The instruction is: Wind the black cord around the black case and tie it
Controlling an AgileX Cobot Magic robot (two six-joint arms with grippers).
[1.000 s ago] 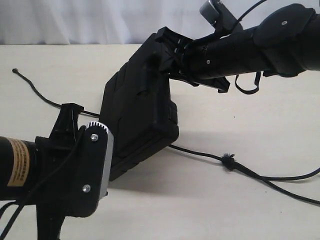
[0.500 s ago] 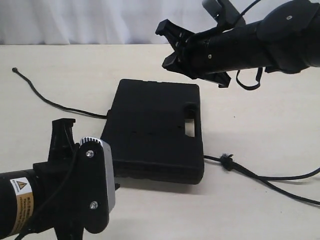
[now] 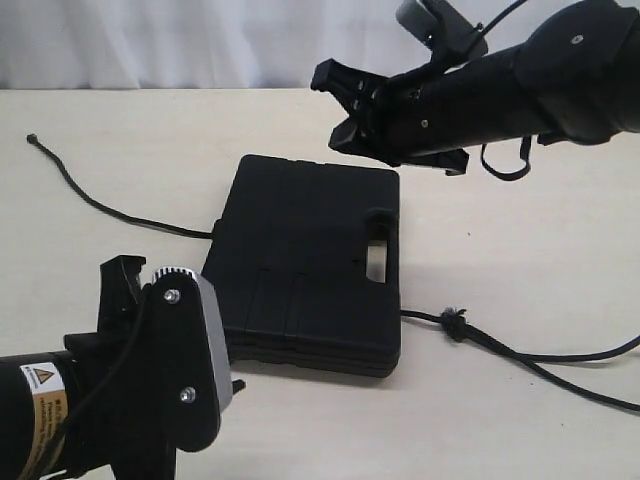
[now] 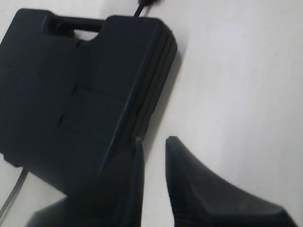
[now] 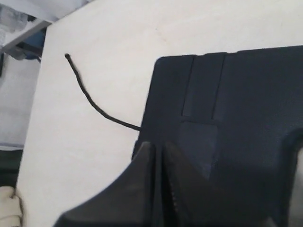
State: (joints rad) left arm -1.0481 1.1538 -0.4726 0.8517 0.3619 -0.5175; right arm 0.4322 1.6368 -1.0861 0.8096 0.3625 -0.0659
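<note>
Black case [image 3: 310,260] lying flat and closed on the pale table [image 3: 530,240], its handle slot [image 3: 379,258] toward the right arm's side; what it holds cannot be seen. The black cord [image 3: 100,205] passes beneath the case. One stretch runs from a free end at the far left of the table to the case's left edge. The other emerges at the near right corner, bears a small frayed knot [image 3: 455,322] and continues off to the right. The right gripper [image 3: 338,103] hovers above the case's far edge, apart from it and holding nothing; its fingers stand close together, but against the dark case it cannot be told whether they meet. The left gripper [image 4: 152,141] is near the case's near left corner, over bare table, its fingers parted by a narrow gap and empty
</note>
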